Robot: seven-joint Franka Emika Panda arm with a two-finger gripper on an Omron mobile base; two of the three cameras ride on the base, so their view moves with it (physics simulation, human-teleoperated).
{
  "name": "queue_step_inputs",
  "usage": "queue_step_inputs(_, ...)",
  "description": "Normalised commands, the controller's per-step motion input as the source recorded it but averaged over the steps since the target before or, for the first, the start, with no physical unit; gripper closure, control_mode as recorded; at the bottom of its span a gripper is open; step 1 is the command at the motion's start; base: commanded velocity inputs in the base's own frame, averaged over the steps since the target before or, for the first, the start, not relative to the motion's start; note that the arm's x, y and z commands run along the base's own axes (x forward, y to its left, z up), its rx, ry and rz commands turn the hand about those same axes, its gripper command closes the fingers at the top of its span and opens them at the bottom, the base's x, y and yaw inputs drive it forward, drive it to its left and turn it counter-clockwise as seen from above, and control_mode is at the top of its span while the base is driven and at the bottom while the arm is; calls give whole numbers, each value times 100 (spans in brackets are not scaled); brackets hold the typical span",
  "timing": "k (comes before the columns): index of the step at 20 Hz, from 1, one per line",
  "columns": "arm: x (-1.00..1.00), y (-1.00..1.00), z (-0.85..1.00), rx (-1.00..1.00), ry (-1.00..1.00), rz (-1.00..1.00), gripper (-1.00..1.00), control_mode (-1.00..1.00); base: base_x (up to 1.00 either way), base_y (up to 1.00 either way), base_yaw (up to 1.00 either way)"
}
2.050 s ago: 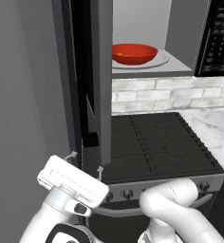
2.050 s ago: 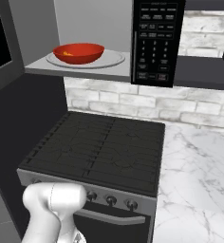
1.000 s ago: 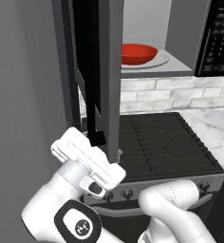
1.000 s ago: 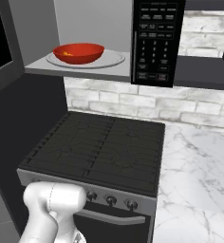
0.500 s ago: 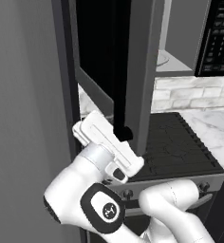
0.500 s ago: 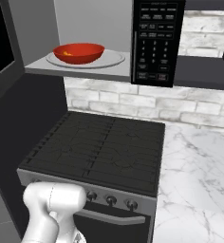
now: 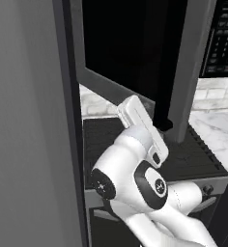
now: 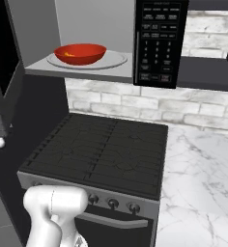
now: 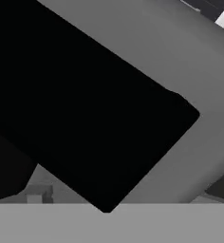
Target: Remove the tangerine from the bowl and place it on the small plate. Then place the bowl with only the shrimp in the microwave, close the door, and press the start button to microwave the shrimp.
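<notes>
The bowl [image 8: 80, 54] sits inside the microwave [image 8: 111, 43] on the turntable, so the step in hand seems to be the closing of the door [image 7: 135, 53]; the door stands about half swung, and the white hand presses against its lower edge; the pincer [image 7: 160, 126] is open and grips nothing — its tips are hidden behind the frame; next, the arm should probably push the door fully shut, then reach the keypad for start.
</notes>
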Motion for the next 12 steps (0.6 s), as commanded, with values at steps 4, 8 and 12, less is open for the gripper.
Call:
queue_step_inputs(4, 54, -64, 47, 27, 3, 16, -100, -100, 0, 0, 0)
queue_step_inputs(8, 57, -53, 43, 26, 6, 15, -100, -100, 0, 0, 0)
queue_step_inputs(12, 64, -46, 28, 24, 5, 15, -100, -100, 0, 0, 0)
